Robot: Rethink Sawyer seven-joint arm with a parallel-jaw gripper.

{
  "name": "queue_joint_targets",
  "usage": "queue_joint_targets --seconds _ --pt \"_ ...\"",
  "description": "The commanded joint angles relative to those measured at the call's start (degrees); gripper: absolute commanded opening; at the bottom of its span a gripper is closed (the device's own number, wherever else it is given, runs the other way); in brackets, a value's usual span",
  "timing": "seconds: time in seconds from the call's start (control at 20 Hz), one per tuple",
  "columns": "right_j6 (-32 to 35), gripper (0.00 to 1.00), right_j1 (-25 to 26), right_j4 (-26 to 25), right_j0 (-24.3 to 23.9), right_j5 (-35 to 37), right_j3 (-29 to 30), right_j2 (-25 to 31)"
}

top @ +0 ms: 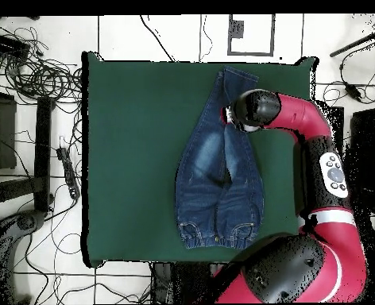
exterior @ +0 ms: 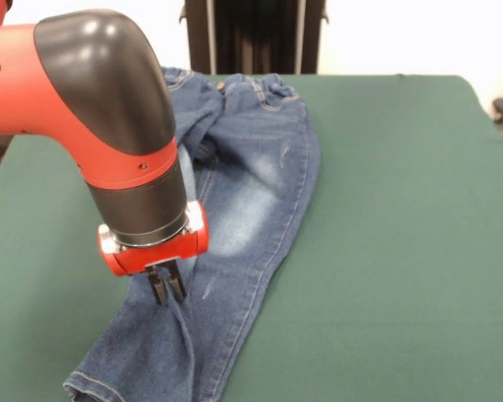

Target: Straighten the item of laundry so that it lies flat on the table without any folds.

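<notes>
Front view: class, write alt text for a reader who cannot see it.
A red and black robot arm holds its end effector, fingers close together, on the lower leg of small blue jeans. The jeans lie rumpled on a green table, legs pressed together, waistband at the far edge.

Jeans [exterior: 235, 209] on table [exterior: 402, 251], under gripper [exterior: 167, 289]

Tangled black cables [top: 40, 75] sprawl over the tiled floor [top: 159, 36] (beside a dark stand [top: 20, 191]) at one side.

no legible txt, labels, nos. anywhere
</notes>
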Motion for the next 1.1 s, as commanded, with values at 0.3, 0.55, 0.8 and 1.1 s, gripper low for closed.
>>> queue_joint_targets --seconds 0.3,0.55,0.8,1.1 --pt "-7.8 1.00 1.0 -1.8 1.8 -3.3 3.2 2.0" --pt "-7.2 1.00 0.8 -2.1 2.1 -3.9 3.3 1.7" --pt "-6.4 1.00 0.7 -2.3 2.4 -4.1 3.6 1.4" --pt "-6.7 1.00 0.3 -1.8 2.6 -2.3 2.8 1.6"
